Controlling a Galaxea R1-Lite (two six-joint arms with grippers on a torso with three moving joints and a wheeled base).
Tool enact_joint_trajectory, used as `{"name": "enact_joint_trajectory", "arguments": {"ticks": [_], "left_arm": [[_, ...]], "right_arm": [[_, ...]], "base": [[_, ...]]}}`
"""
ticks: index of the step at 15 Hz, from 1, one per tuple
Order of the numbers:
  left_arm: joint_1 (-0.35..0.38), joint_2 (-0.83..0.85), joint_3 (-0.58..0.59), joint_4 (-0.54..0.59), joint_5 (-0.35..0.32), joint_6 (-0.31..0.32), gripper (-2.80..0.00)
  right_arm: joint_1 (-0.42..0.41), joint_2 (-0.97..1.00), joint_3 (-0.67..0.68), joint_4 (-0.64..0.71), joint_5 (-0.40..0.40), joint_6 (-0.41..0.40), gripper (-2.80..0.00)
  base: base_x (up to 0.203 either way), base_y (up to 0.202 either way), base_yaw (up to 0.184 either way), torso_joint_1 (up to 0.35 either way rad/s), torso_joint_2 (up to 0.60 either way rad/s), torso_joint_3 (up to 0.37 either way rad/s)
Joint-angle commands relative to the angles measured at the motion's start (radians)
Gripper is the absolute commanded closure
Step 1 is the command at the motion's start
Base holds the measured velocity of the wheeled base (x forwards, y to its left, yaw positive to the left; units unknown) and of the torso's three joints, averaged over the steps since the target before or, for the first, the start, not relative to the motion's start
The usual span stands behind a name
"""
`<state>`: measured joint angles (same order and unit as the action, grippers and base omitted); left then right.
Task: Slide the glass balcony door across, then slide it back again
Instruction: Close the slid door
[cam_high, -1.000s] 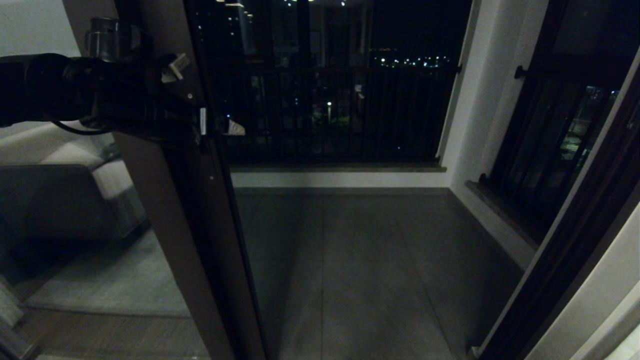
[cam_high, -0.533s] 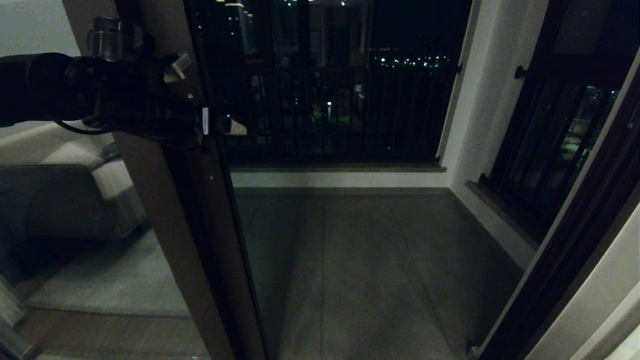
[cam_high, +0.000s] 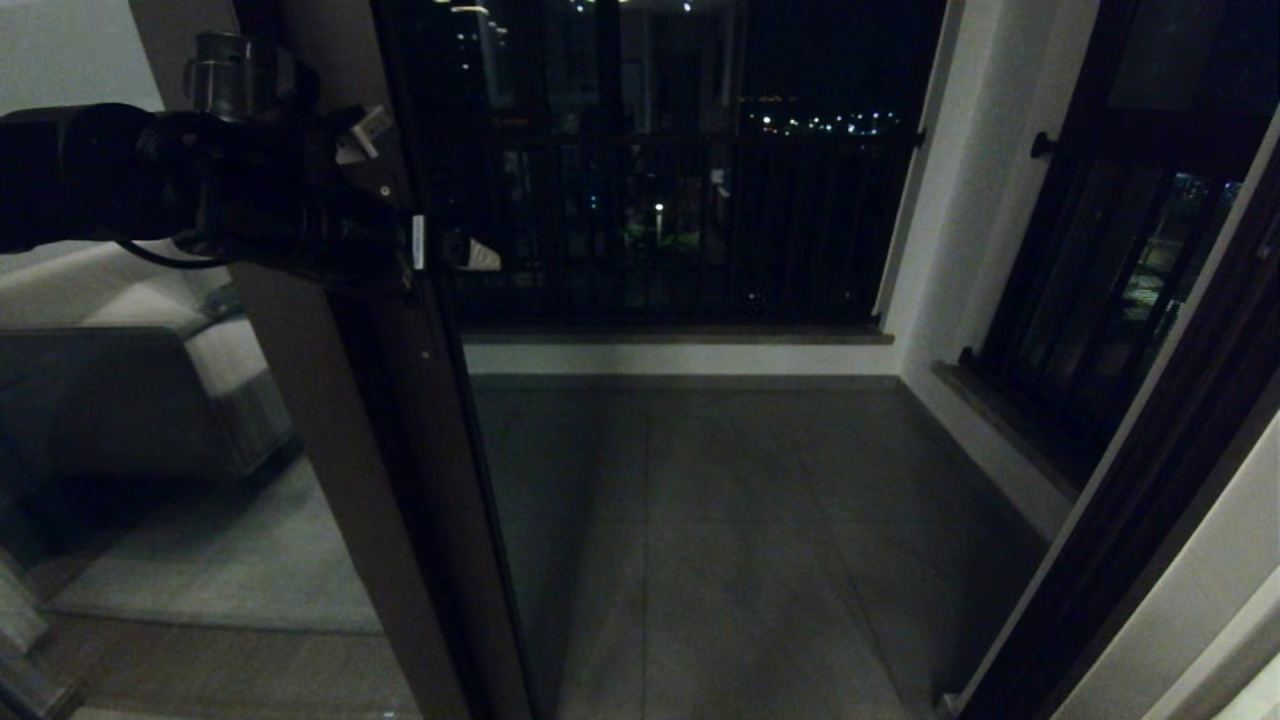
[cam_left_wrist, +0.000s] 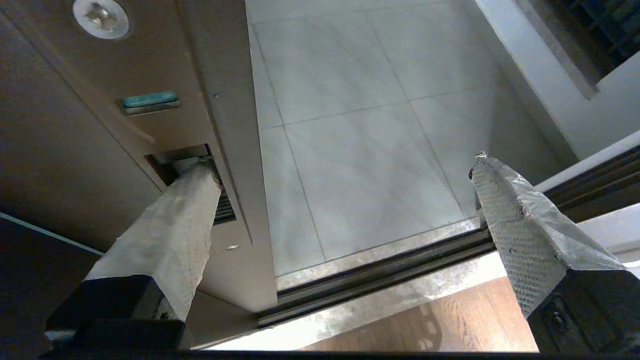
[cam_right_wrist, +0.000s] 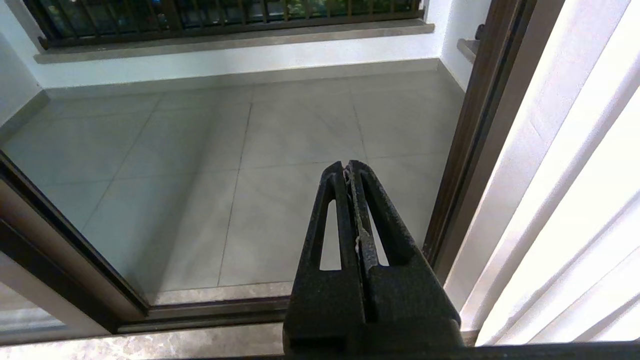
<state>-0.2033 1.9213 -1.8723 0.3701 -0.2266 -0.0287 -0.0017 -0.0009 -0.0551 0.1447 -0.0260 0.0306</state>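
Observation:
The glass balcony door (cam_high: 360, 450) stands at the left of the head view, its dark brown edge stile (cam_left_wrist: 125, 125) leaning up past my left arm; its top band is out of view. My left gripper (cam_high: 445, 250) is open at the stile, at about chest height. One taped finger (cam_left_wrist: 170, 225) has its tip inside the recessed slot handle (cam_left_wrist: 165, 157); the other finger (cam_left_wrist: 520, 225) hangs free over the open doorway. My right gripper (cam_right_wrist: 348, 167) is shut on nothing, low near the right door frame, and does not show in the head view.
The floor track (cam_left_wrist: 380, 270) runs across the threshold, with grey balcony tiles (cam_high: 740, 520) beyond. A dark railing (cam_high: 680, 220) closes the far side. The brown right frame (cam_high: 1130, 500) and a barred window (cam_high: 1100, 280) stand to the right. A white curtain (cam_right_wrist: 575, 200) hangs beside the right gripper.
My left arm and the door's edge stile have shifted slightly to the right together. The right arm has not moved.

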Motion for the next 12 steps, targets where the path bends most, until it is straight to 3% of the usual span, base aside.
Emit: {"name": "enact_joint_trajectory", "arguments": {"ticks": [1,12], "left_arm": [[-0.011,-0.004,0.001,0.001,-0.007,0.0,-2.8],[-0.047,-0.007,0.004,0.003,-0.004,-0.002,-2.8]], "right_arm": [[0.0,0.001,0.0,0.001,0.0,0.0,0.0],[0.0,0.001,0.0,0.002,0.0,0.0,0.0]], "base": [[0.0,0.0,0.0,0.0,0.0,0.0],[0.0,0.0,0.0,0.0,0.0,0.0]]}}
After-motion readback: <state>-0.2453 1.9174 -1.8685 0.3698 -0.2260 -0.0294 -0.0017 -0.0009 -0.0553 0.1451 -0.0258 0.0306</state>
